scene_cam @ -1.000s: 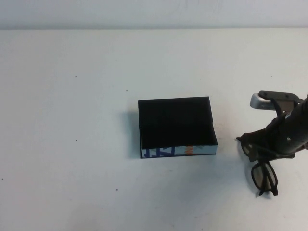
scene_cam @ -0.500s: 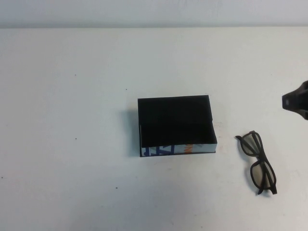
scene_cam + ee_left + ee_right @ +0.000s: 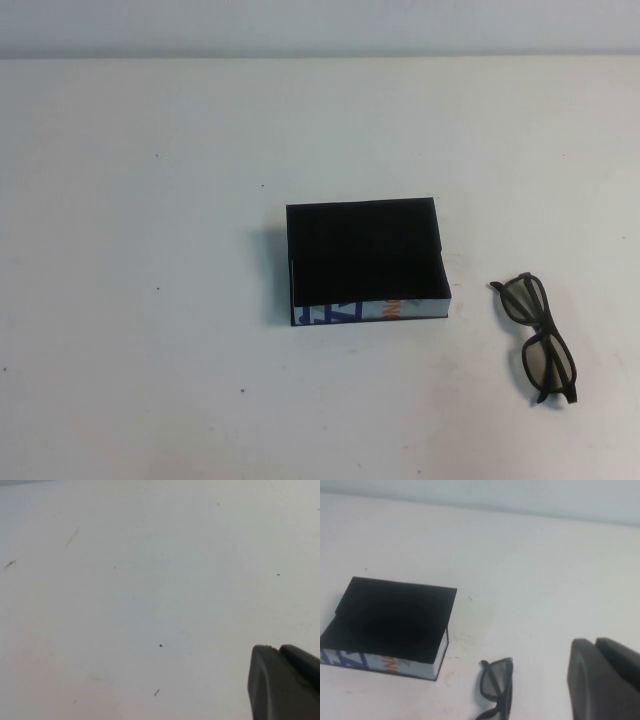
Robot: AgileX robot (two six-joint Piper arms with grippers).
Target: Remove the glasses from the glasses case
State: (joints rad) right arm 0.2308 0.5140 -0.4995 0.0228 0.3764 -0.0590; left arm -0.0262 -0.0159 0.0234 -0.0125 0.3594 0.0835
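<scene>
The glasses case (image 3: 365, 255), a black shallow box with a white side bearing blue letters and an orange mark, lies open and empty at the table's middle. It also shows in the right wrist view (image 3: 390, 625). The glasses (image 3: 545, 362), dark-framed with their arms folded, lie flat on the table to the right of the case, apart from it, and also show in the right wrist view (image 3: 496, 682). My right gripper (image 3: 595, 642) is shut and empty, pulled back from the glasses, outside the high view. My left gripper (image 3: 278, 649) is shut and empty over bare table.
The white table (image 3: 150, 200) carries a few small dark specks. Its far edge meets a pale wall at the top of the high view. Neither arm shows in the high view.
My right gripper was over the glasses one second ago. It has let them go and drawn back out of the high view to the right. The glasses stay on the table.
</scene>
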